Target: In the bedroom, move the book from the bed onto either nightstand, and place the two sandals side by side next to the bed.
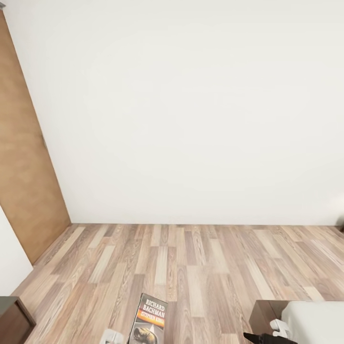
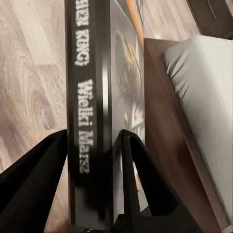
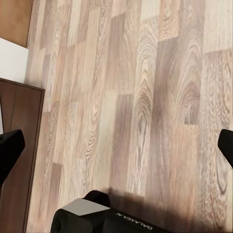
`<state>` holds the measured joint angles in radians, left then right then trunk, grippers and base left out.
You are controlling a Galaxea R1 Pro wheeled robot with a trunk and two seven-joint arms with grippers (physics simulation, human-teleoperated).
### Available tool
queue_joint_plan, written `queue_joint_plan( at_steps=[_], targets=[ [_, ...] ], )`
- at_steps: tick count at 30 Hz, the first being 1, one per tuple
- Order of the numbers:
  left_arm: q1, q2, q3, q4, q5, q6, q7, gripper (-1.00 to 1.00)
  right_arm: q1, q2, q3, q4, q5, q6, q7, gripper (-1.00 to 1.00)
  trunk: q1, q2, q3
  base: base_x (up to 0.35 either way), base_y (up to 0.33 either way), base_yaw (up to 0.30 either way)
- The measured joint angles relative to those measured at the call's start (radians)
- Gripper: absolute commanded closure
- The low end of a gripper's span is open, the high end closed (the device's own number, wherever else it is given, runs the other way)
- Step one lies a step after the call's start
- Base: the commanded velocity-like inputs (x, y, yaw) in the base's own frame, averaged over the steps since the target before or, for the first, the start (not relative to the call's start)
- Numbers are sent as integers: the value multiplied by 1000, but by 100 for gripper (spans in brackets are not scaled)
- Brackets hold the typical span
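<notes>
Ahead of you the wood-plank floor runs open up to the plain white wall, with nothing standing on that stretch. A brown wooden door closes the left side of the head view where the wall turns a corner. At the lower left edge of that view sits the corner of a dark brown cabinet; I cannot tell whether it is the nightstand. At the lower right you have the bed, its light-grey mattress corner resting on a dark brown frame.

The planks are matte, mixed grey-brown and tan, with strong grain and staggered joints. The bed frame is smooth dark wood with a square edge; the mattress is soft-looking, with a rounded corner.

Your left gripper holds the book. In the left wrist view its two black fingers stand on either side of the spine, pressed to the covers. The spine is black with white lettering, and the front cover shows a dark picture with an orange band. In the head view the book stands up near the bottom edge, its cover facing you with "Richard Bachman" in white. It is in the air over the floor, just beside the bed's frame edge.

Your right gripper hangs over bare planks with its black fingertips spread wide at the two sides of the right wrist view, nothing between them. The dark cabinet lies along one side below it.
</notes>
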<state>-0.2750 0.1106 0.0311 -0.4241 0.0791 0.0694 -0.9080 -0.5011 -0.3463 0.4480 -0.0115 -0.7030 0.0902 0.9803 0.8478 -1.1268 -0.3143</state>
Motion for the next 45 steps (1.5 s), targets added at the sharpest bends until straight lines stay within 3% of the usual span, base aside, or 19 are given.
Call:
queue_joint_plan(
  at_steps=[45],
  targets=[
    [0,0,-2,0,0,0,0,100,0,0,0,0,-1,0,2,-100,0,0,0,310,0,-6]
  ],
)
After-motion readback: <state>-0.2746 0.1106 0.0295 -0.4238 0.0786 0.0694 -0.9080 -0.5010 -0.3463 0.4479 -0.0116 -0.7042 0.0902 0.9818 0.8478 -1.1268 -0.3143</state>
